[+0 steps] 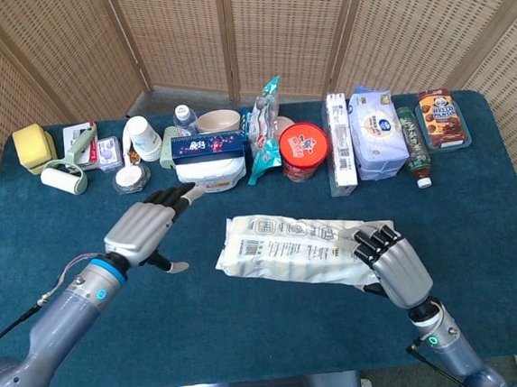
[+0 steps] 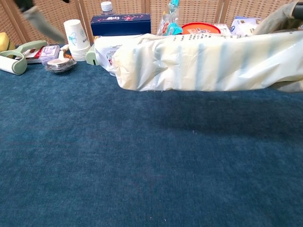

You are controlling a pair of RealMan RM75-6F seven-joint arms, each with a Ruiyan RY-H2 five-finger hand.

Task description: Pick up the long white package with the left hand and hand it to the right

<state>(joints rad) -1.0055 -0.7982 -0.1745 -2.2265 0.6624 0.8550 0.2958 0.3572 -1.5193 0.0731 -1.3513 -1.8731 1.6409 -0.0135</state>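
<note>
The package [image 1: 290, 248] is held by the right hand [image 1: 394, 268] alone; that hand's fingers [image 1: 374, 240] are wrapped over the package's right end, and the rest of the long white pack juts out to the left, lifted clear of the blue table [image 1: 477, 210], as is shown in the chest view by the shadow cast on the cloth beneath it. The left hand [image 1: 144, 229] is seen well apart from the package, to its left, with nothing in it and its fingers [image 1: 173, 199] stretched out and spread toward the back row; in the chest view only a blurred bit of it is caught at the top left corner. Along the far edge of the table a row of goods is set: a yellow sponge [image 1: 30, 145], a lint roller [image 1: 63, 180], a paper cup [image 1: 143, 137], a dark blue box [image 1: 210, 145] lying on a white tub [image 1: 210, 172], a red-lidded can [image 1: 304, 151], a pack of wipes [image 1: 377, 132], a green bottle [image 1: 413, 146] and a biscuit box [image 1: 440, 119]; a wicker screen [image 1: 253, 31] is stood behind the table.
</note>
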